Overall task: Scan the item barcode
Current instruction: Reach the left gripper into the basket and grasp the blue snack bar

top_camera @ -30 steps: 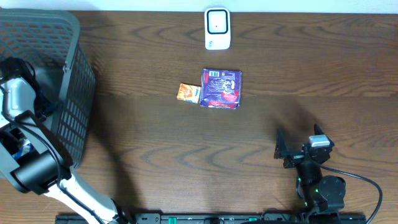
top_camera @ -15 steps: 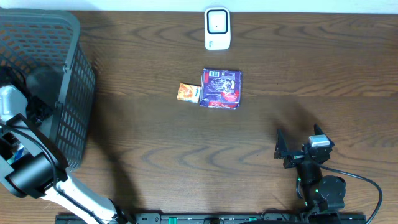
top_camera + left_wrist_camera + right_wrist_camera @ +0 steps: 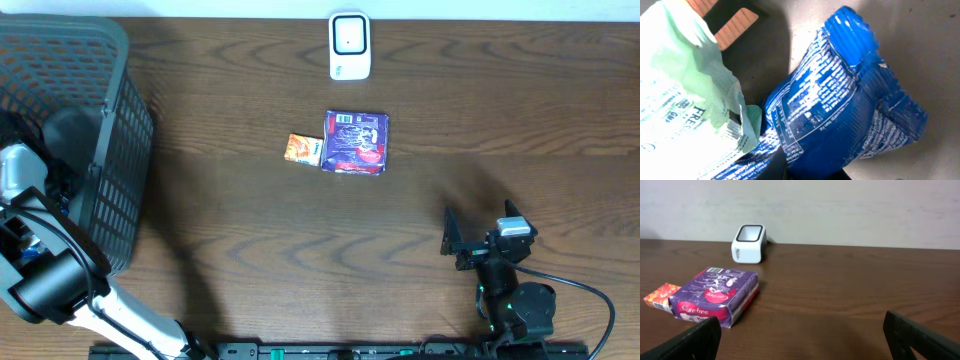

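Observation:
In the left wrist view a crinkled blue packet (image 3: 840, 115) with white print fills the frame, lying in the basket next to a pale green packet (image 3: 685, 95). My left gripper (image 3: 800, 172) is shut on the blue packet's lower end; only a dark finger shows at the bottom edge. In the overhead view the left arm reaches down into the grey basket (image 3: 115, 150) and its jaws are hidden. The white barcode scanner (image 3: 350, 45) (image 3: 749, 243) stands at the table's far edge. My right gripper (image 3: 807, 340) (image 3: 478, 235) rests open near the front right, holding nothing.
A purple packet (image 3: 355, 143) (image 3: 715, 295) and a small orange box (image 3: 304, 149) (image 3: 661, 296) lie side by side mid-table, in front of the scanner. The basket takes up the table's left end. A wall rises behind the scanner.
My left arm has sunk further down into the basket and its gripper has closed on the blue packet. The right arm and the things on the table have not moved.

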